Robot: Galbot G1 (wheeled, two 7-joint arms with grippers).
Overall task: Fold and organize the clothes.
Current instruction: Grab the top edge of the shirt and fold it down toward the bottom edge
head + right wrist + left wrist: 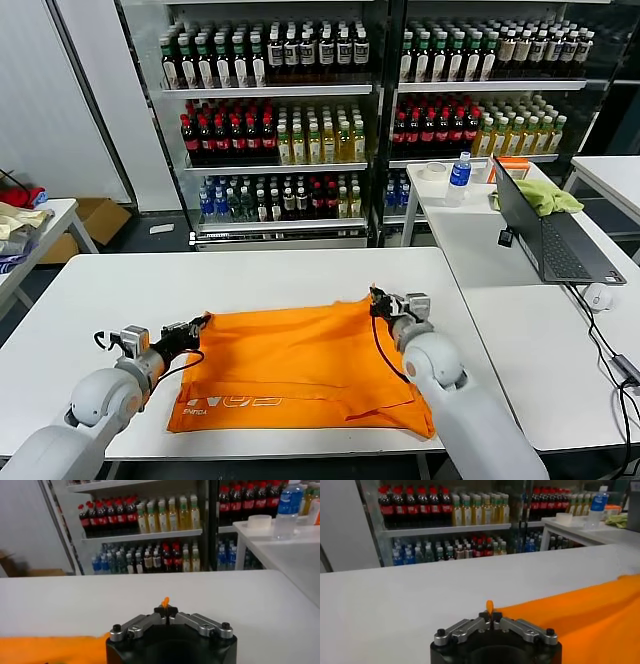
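The clothes are one bright orange T-shirt [295,365] lying flat on the white table [250,275], white lettering near its front hem. My left gripper [203,322] is shut on the shirt's far left corner. In the left wrist view a tip of orange cloth [489,606] sticks up between the closed fingers of the left gripper [490,616]. My right gripper [376,297] is shut on the far right corner. The right wrist view shows the right gripper [165,611] pinching a small orange tuft [164,602]. Both corners are raised slightly off the table.
A second white table [480,230] to the right carries an open laptop [545,235], a yellow-green cloth [545,196], a water bottle [459,177], a tape roll and a mouse [598,295]. Drink shelves [300,110] stand behind. A side table with garments [20,215] is at the left.
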